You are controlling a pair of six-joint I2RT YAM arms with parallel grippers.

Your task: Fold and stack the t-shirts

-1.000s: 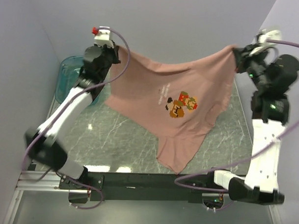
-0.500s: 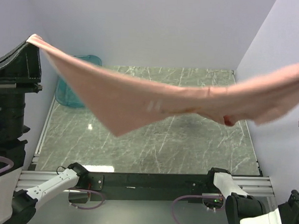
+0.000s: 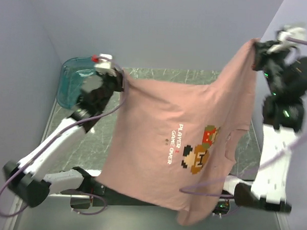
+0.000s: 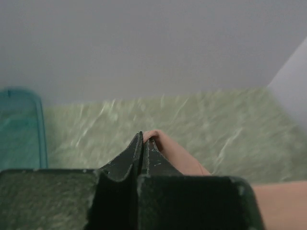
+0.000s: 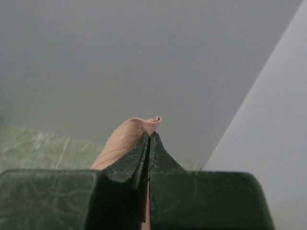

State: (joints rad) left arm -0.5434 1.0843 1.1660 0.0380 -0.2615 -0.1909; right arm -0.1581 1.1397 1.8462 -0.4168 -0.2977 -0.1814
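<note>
A dusty-pink t-shirt [image 3: 157, 140] with a pixel-art chest print and white text hangs in the air, stretched between my two grippers and draping toward the near table edge. My left gripper [image 3: 120, 81] is shut on its left corner; the left wrist view shows the cloth [image 4: 180, 155] pinched at the fingertips [image 4: 144, 140]. My right gripper [image 3: 258, 46] is shut on the right corner, held higher; in the right wrist view the hem [image 5: 132, 132] pokes out between the shut fingers [image 5: 149, 136].
A translucent teal bin [image 3: 74, 79] stands at the back left corner of the green marble table [image 3: 97, 138]; it also shows in the left wrist view [image 4: 19, 127]. Grey walls close in at the back and both sides.
The shirt was swung up close to the camera half a second ago and has come back down. It now hangs spread with the print facing the camera. The right gripper sits higher than one second ago.
</note>
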